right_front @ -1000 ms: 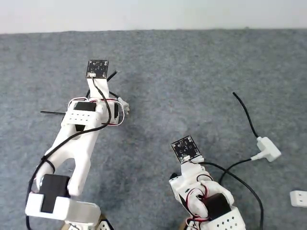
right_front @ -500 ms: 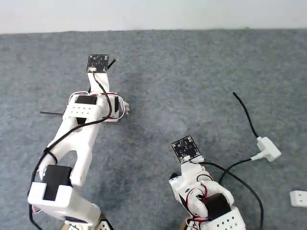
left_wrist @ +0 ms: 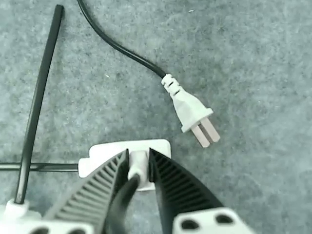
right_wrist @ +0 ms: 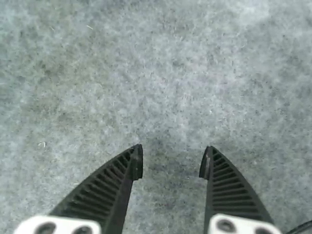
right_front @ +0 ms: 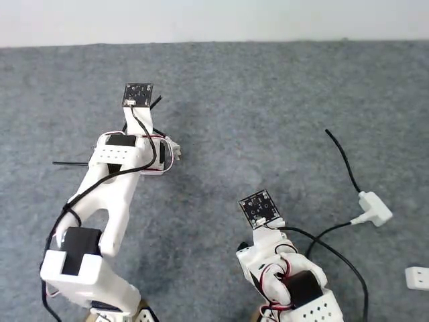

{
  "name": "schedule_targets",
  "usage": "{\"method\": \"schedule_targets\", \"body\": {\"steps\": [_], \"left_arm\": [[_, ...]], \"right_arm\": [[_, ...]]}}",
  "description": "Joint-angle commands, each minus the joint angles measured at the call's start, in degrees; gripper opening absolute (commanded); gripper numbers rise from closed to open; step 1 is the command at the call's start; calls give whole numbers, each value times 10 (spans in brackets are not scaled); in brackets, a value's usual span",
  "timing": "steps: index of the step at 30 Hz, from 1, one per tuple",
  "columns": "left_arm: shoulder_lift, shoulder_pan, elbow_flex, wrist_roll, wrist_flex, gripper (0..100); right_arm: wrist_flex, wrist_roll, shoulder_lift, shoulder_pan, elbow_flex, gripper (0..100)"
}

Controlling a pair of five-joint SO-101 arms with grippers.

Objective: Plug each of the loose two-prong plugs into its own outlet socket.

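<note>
The left arm [right_front: 110, 194] stretches over the grey bench [right_front: 268, 100], with a thin black cable [right_front: 70, 162] beside its wrist. The right arm [right_front: 281, 268] sits low at the front. To its right lie a white plug [right_front: 374, 208] with black cords and a white block [right_front: 417, 277].

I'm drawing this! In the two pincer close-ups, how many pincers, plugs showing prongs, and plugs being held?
Black ridged pincers: 2 (left pincer, right pincer)
White plastic plug showing two metal prongs: 1
White plastic plug held by a pincer: 1
Total: 4

A grey, fibrous mat [right_front: 268, 107] covers the table surface. A plain white band [right_front: 214, 20] borders its far edge. The mat texture is mottled, with small pale flecks.
</note>
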Motion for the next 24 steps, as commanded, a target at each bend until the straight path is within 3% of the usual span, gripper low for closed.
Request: {"method": "schedule_targets", "body": {"steps": [1, 12, 24], "left_arm": [[4, -7, 0, 7, 16, 10], [4, -7, -10, 7, 74, 10], [9, -7, -8, 6, 76, 10]], "right_arm": [[4, 9, -7, 7, 10, 199], [4, 9, -7, 7, 10, 199], [4, 9, -7, 7, 10, 199]]}}
